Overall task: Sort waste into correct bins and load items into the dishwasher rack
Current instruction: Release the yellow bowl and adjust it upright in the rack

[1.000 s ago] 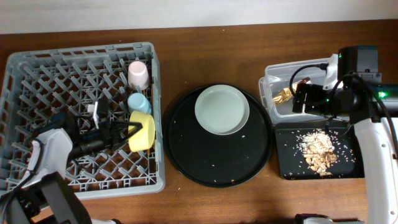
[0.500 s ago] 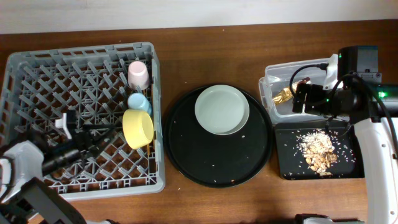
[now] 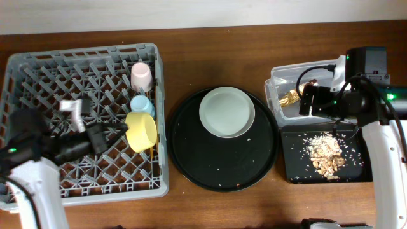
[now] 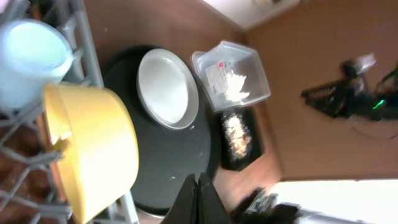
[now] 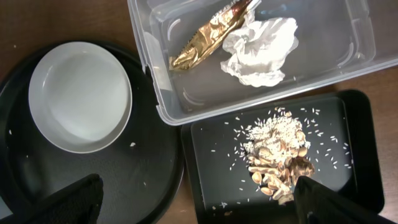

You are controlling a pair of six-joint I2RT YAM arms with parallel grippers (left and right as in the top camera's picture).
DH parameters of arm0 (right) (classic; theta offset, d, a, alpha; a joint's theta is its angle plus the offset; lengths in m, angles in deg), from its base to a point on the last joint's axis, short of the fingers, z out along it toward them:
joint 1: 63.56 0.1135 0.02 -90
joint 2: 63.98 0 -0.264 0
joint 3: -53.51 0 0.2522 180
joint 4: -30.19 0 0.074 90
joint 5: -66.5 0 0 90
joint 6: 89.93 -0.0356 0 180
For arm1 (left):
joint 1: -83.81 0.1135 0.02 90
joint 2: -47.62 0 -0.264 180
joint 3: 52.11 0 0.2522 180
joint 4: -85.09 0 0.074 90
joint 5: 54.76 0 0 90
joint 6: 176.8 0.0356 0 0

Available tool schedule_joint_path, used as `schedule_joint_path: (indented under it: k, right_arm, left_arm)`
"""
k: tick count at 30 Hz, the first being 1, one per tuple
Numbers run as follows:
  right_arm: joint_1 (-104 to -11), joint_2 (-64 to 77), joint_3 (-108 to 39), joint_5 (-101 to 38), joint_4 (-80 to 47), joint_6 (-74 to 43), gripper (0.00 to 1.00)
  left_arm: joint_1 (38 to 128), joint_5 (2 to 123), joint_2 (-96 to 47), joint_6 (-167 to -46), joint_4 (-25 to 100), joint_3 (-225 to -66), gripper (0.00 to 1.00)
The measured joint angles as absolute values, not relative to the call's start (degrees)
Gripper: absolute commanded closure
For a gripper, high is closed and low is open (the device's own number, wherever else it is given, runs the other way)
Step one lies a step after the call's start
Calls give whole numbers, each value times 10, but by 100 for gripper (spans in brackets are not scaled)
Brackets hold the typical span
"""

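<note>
The grey dishwasher rack [image 3: 38, 70] holds a pink cup [image 3: 141, 76], a light-blue cup [image 3: 142, 105] and a yellow bowl [image 3: 141, 131] along its right side. My left gripper [image 3: 114, 133] is over the rack just left of the bowl, shut and empty [image 4: 199, 194]. The pale plate [image 3: 227, 112] lies on the round black tray [image 3: 222, 166]. The clear tub [image 3: 280, 76] holds the gold wrapper [image 5: 208, 34] and the white napkin [image 5: 261, 42]. Food scraps [image 5: 280, 155] lie in the small black tray [image 5: 342, 118]. My right gripper [image 5: 199, 205] is open above both bins. Brown chopsticks show by the yellow bowl.
In the right wrist view the plate [image 5: 81, 96] lies left of the tub [image 5: 348, 56]. A few crumbs dot the round tray [image 5: 143, 180]. Bare wooden table lies behind the tray and between rack and tray.
My left gripper let go of the yellow bowl's rim, drew back to the left and rose; the bowl now rests in the rack. The right arm has not moved.
</note>
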State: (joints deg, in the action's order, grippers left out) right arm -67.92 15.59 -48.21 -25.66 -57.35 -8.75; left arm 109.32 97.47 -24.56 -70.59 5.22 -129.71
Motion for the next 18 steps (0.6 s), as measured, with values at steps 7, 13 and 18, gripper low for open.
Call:
schedule_joint_path:
  k: [7, 13, 18]
  right_arm:
    - [-679, 156, -482, -257, -573, -87, 1]
    - [-679, 156, -482, -256, -573, -87, 1]
    - [-679, 156, -482, -257, -573, -87, 1]
  left_arm:
    - [857, 746, -231, -900, 171, -1299, 100]
    - [718, 520, -252, -989, 182, -1299, 100]
    - [723, 371, -264, -1023, 148, -1299, 99]
